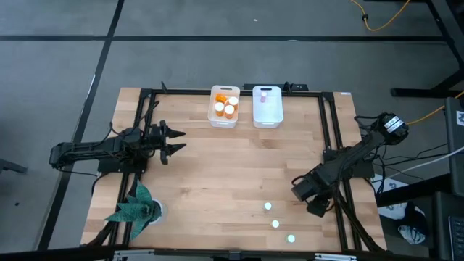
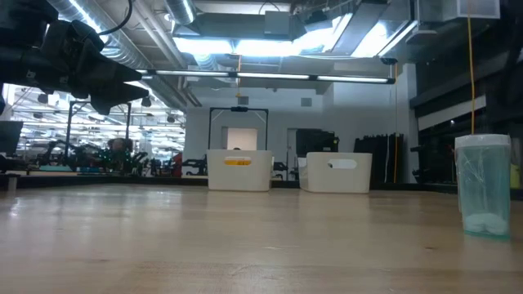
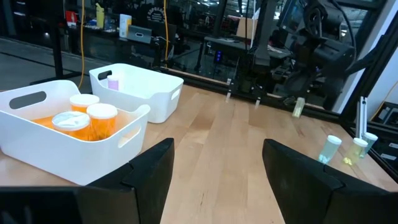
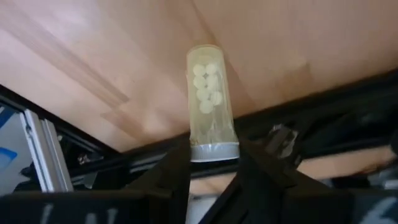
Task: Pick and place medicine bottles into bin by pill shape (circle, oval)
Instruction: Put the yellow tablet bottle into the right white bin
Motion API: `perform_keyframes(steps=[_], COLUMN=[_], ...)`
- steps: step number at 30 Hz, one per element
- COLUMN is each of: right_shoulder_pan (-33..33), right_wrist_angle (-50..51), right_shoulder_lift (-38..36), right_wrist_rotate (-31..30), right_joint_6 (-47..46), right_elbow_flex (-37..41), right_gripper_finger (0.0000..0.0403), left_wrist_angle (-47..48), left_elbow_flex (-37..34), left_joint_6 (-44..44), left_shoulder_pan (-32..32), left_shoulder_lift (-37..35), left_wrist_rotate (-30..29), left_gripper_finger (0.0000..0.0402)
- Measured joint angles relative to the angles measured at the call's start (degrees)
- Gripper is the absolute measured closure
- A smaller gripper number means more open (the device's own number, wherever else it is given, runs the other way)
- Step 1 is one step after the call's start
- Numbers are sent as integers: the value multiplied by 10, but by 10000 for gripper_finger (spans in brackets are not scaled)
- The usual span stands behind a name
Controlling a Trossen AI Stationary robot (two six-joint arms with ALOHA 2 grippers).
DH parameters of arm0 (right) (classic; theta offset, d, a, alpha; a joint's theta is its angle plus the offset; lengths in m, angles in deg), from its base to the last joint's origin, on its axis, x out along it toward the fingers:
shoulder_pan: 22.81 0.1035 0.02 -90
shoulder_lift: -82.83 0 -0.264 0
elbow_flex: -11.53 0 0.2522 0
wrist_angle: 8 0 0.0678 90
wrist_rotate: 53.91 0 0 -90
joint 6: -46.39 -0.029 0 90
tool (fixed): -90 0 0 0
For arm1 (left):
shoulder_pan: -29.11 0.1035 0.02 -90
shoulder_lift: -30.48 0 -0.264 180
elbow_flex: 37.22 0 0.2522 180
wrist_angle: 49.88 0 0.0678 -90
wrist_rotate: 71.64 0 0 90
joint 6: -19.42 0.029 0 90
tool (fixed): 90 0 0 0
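The right gripper [image 4: 211,163] clamps the capped end of a small clear bottle [image 4: 209,102] of round white pills, holding it out over the table's right edge near the front corner, the bottle hanging nearly upright with its pills toward the bottom. Three more small bottles [image 1: 275,223] stand in a loose line near the table's front edge, right of centre. At the back edge sit two white bins side by side: the left bin [image 1: 215,120] holds orange bottles [image 1: 225,104] with white caps, the right bin [image 1: 278,118] a single small bottle [image 1: 265,93]. The left gripper [image 1: 176,141], jaws wide and empty, waits near the table's left edge. Judging by the round pills, the carry should end over whichever bin takes circles; the arm would do well to lift clear of the standing bottles, bring the bottle over the bin and lower it inside before the fingers part.
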Motion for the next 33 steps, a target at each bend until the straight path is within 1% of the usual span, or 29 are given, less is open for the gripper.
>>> perform_keyframes(steps=[3,7,10,17,21,28,33], right_shoulder_pan=[0,-2,-14,-39,-40,-41,-41], right_wrist_angle=[1,-13,-27,-26,-23,-15,-8], right_shoulder_lift=[5,19,36,66,66,66,66], right_wrist_rotate=[21,35,43,76,71,44,33], right_joint_6=[-23,-22,4,52,53,68,69], right_elbow_flex=[11,12,12,11,5,-15,-18], right_gripper_finger=[286,286,286,286,282,252,242], left_wrist_angle=[0,0,0,0,0,0,0], left_elbow_flex=[0,0,0,0,0,0,0], left_joint_6=[0,0,0,0,0,0,0], left_shoulder_pan=[0,0,0,0,0,0,0], left_shoulder_lift=[0,0,0,0,0,0,0], left_wrist_rotate=[0,0,0,0,0,0,0], left_gripper_finger=[165,165,165,165,165,165,165])
